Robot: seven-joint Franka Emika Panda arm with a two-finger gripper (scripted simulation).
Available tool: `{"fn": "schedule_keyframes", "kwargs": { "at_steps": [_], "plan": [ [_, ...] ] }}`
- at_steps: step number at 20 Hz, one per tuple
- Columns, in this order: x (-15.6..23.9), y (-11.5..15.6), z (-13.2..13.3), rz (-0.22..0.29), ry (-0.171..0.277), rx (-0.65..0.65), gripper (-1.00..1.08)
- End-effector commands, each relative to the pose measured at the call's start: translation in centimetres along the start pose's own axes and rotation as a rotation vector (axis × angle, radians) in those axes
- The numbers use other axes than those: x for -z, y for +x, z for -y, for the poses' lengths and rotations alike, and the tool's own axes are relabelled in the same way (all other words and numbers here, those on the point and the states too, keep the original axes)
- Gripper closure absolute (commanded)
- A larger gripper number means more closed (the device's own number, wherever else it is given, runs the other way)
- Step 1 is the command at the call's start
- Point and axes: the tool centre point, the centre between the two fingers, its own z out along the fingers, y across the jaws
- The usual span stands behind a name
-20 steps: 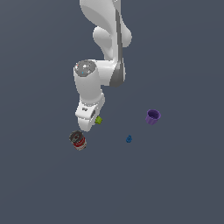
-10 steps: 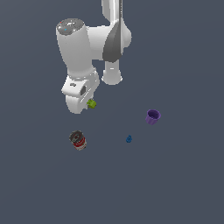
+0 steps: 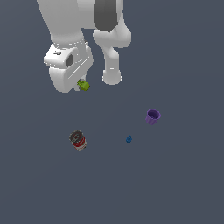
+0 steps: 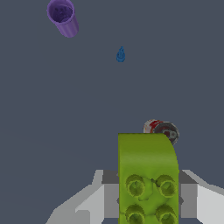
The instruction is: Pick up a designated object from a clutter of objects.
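My gripper (image 3: 81,85) is shut on the lime-green studded brick (image 3: 84,85) and holds it high above the floor, at the exterior view's upper left. In the wrist view the brick (image 4: 147,175) fills the space between the grey fingers (image 4: 199,203), studs facing the camera. The rest of the clutter lies below on the floor: the red-banded dark can (image 3: 78,140), the small blue knob piece (image 3: 129,139) and the purple cup (image 3: 152,117). The wrist view also shows the can (image 4: 161,130), the knob (image 4: 121,54) and the cup (image 4: 64,17).
The arm's white base post (image 3: 112,65) stands behind the gripper. The floor is a plain dark grey surface (image 3: 175,183) with no edges in view.
The gripper has risen with the green brick in it and moved toward the exterior view's upper left. The can, knob and cup have not moved.
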Motion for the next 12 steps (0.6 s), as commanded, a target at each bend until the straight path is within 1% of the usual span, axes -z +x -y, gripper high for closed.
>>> {"fn": "schedule_keyframes", "kwargs": {
  "at_steps": [1, 7, 12],
  "plan": [
    [1.7, -0.4, 0.1, 0.0, 0.001, 0.0, 1.08],
    [4.5, -1.1, 0.1, 0.001, 0.001, 0.0, 1.08],
    [5.4, -1.3, 0.0, 0.001, 0.001, 0.0, 1.08]
  ]
}}
